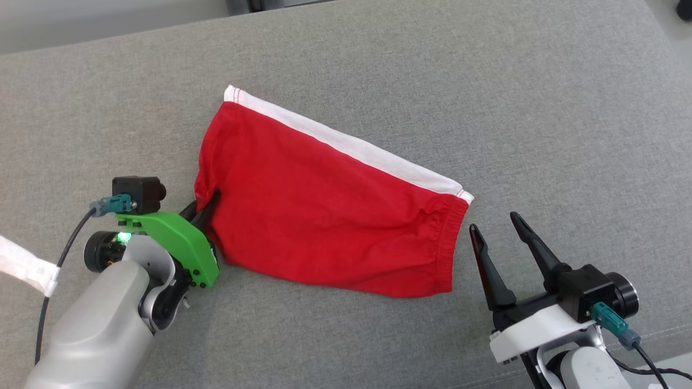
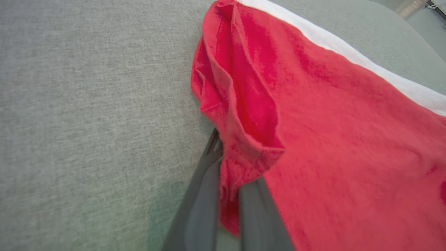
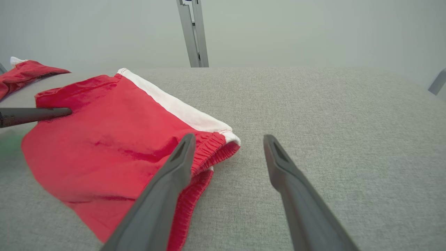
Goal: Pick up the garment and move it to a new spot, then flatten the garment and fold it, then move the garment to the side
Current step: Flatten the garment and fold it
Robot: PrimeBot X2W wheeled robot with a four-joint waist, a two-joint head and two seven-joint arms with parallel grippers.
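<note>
The robot's left gripper [image 1: 212,197] is clamped on the left-hand hem of a red garment [image 1: 324,216] lying on a grey upholstered surface [image 1: 513,97], with red cloth pinched between its 2 dark fingers [image 2: 200,205]. The right gripper [image 1: 494,221] sits just beside the gathered elastic waistband [image 1: 457,237] at the opposite end, jaws spread wide and holding nothing. A white band [image 1: 346,143] runs along the garment's far edge. At the edge of the right wrist view, what may be a 2nd red cloth [image 3: 24,71] is partly visible
</note>
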